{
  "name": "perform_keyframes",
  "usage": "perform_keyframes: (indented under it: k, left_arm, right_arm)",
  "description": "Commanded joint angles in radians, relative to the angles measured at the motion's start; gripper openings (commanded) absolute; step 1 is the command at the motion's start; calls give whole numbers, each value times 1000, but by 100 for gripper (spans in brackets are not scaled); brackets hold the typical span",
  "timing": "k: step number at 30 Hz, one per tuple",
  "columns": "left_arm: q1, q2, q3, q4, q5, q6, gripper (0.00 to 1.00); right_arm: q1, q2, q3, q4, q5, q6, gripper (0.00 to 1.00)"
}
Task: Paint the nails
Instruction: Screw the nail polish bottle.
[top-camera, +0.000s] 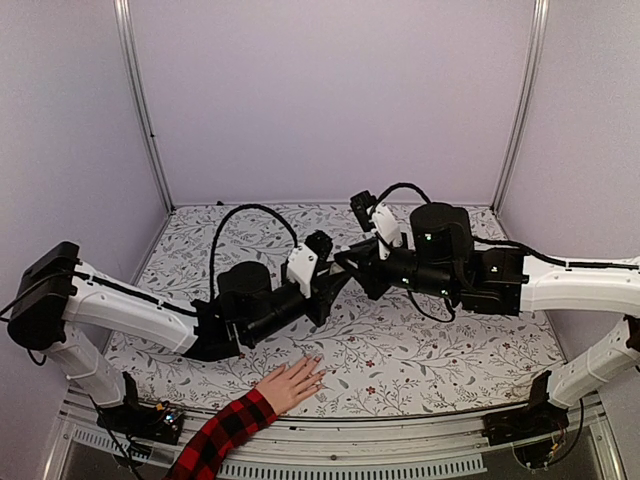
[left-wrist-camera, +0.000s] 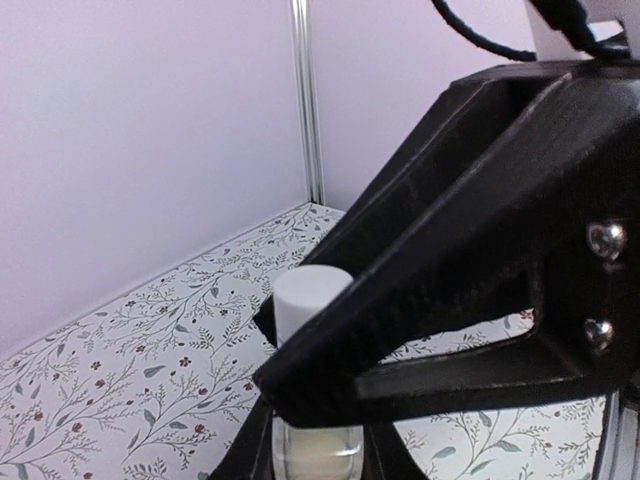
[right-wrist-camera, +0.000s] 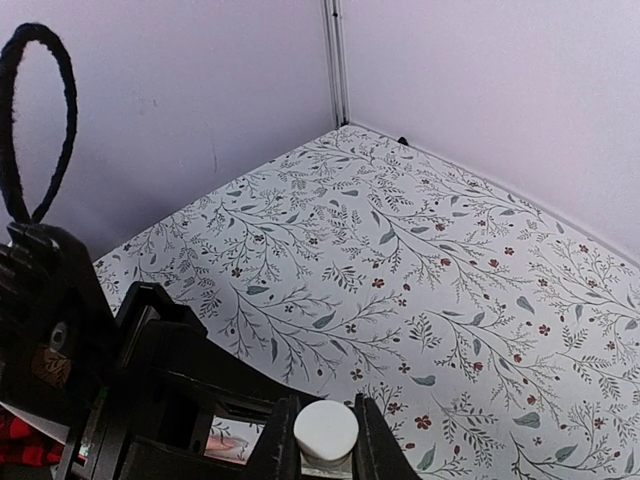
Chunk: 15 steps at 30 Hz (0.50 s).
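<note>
the nails (top-camera: 319, 361) are tiny pale tips, barely readable from above, on a light-skinned hand (top-camera: 292, 384). the hand lies flat, palm down, at the near edge of the table (top-camera: 450, 350), a little left of centre, with its fingers pointing far and to the right. a red-and-black plaid sleeve (top-camera: 222, 437) runs from the wrist back over the near rail.

just beyond the hand, and apart from it, the two arms meet tip to tip over the middle of the floral table top. between them is a small clear bottle (left-wrist-camera: 318, 455) standing upright. the left gripper (left-wrist-camera: 316, 445) has its fingers (left-wrist-camera: 245, 458) clamped on either side of the glass body. the right gripper (right-wrist-camera: 326, 455) comes in from the right and its fingers (right-wrist-camera: 276, 452) pinch the white cap (right-wrist-camera: 325, 428) on top. in the left wrist view the cap sits tucked against one black finger of the right gripper.
</note>
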Motion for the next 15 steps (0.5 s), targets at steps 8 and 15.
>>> perform_keyframes:
  k: [8, 15]
  left_arm:
    - [4, -130, -42, 57, 246, 32, 0]
    - [13, -176, -36, -50, 472, 47, 0]
  right_arm:
    - [28, -115, -67, 47, -81, -41, 49]
    - [28, -211, -115, 67, -224, -126, 66]
